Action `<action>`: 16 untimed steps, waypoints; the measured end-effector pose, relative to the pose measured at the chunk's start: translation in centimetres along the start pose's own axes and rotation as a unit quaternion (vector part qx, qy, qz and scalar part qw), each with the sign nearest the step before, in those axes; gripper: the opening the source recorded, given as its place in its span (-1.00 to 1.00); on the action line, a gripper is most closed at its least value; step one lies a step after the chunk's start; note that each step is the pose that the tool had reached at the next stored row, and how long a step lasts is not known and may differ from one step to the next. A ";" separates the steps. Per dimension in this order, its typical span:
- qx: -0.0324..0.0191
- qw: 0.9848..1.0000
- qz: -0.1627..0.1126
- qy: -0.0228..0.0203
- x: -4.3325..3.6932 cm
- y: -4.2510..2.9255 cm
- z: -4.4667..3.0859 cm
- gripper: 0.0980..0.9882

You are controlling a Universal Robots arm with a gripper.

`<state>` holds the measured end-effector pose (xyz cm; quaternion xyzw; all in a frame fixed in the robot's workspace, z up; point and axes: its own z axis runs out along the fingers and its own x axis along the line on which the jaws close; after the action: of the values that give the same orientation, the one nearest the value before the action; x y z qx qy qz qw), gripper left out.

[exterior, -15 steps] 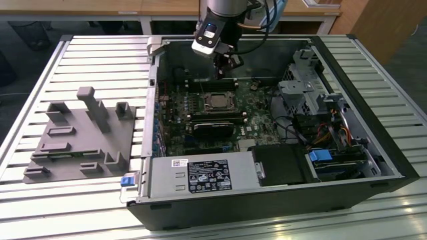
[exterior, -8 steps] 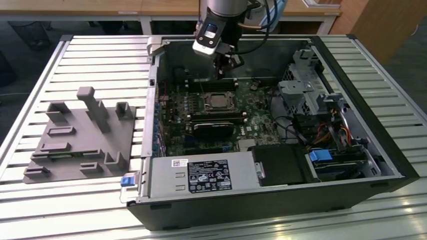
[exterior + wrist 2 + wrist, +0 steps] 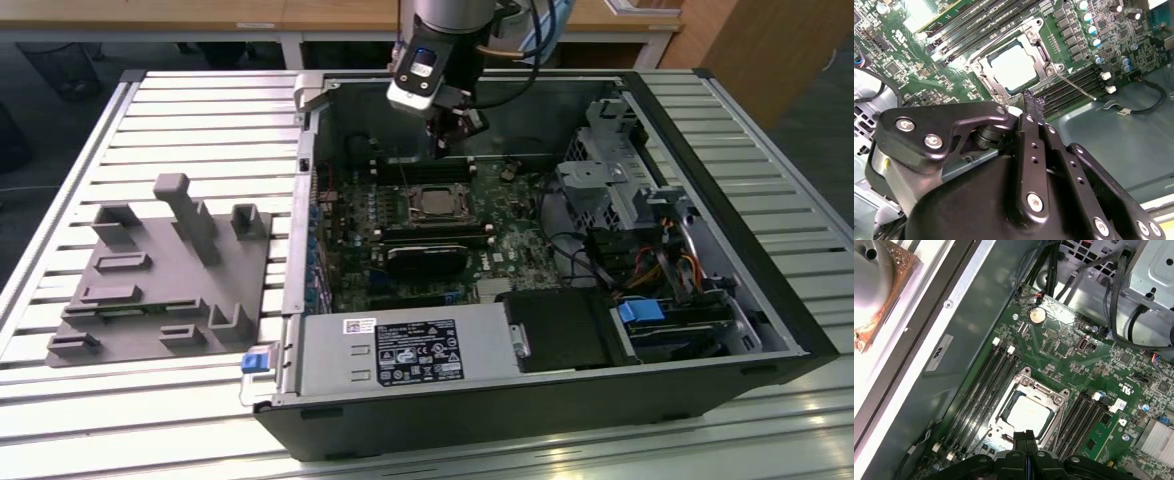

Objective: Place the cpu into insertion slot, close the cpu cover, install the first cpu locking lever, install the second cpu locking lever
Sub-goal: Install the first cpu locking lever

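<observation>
A: Locating the cpu (image 3: 1013, 67)?
B: Seated in the insertion slot (image 3: 414, 204), seemingly under the lowered cpu cover (image 3: 1041, 50).
A: Gripping anything?
B: Nothing. Gripper (image 3: 1033, 102) just beside the slot, fingers (image 3: 1021, 440) pressed shut. Could skid off the thin locking lever (image 3: 1079, 87) beside the slot, gouging the board (image 3: 899, 70).

The case (image 3: 534, 420) is open on top, so I have a straight drop in. My gripper (image 3: 454, 140), fingers pressed together, hangs at upper middle of the exterior view, between the rear wall (image 3: 534, 115) and the socket (image 3: 434, 203). The air over the socket is free. RAM slots (image 3: 420, 168) flank it, and a thin lever (image 3: 1079, 87) juts from its corner. The black card (image 3: 424, 260) rises just below. The drive cage (image 3: 607, 175) and cables (image 3: 641, 268) crowd the right side. The power supply (image 3: 400, 352) walls off the bottom.
</observation>
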<state>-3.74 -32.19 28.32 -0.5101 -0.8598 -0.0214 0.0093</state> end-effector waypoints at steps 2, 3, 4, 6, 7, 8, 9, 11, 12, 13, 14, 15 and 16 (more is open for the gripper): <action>0.000 1.000 -0.003 0.000 0.00 0.00 0.00 -0.98; 0.000 1.000 -0.005 0.000 0.00 0.00 0.00 -0.98; 0.000 1.000 -0.007 0.000 -0.01 0.00 0.00 -0.98; 0.000 1.000 -0.013 0.000 -0.02 -0.01 0.00 -0.98; 0.001 1.000 -0.016 0.000 -0.03 -0.01 0.00 -0.98; 0.001 1.000 -0.019 0.001 -0.03 -0.01 0.00 -0.98; 0.001 1.000 -0.023 0.001 -0.03 -0.01 0.00 -0.98; 0.001 1.000 -0.031 0.001 -0.03 -0.01 0.00 -0.98; 0.001 0.999 -0.037 0.001 -0.03 -0.01 0.00 -0.98; 0.002 0.999 -0.044 0.001 -0.03 -0.01 0.00 -0.98; 0.002 0.999 -0.054 0.001 -0.03 -0.01 0.00 -0.98; 0.002 0.998 -0.062 0.002 -0.03 -0.01 0.00 -0.98; 0.003 0.997 -0.071 0.002 -0.03 -0.01 0.00 -0.98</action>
<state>-3.73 -32.22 28.32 -0.4478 -0.8938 -0.0207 0.0108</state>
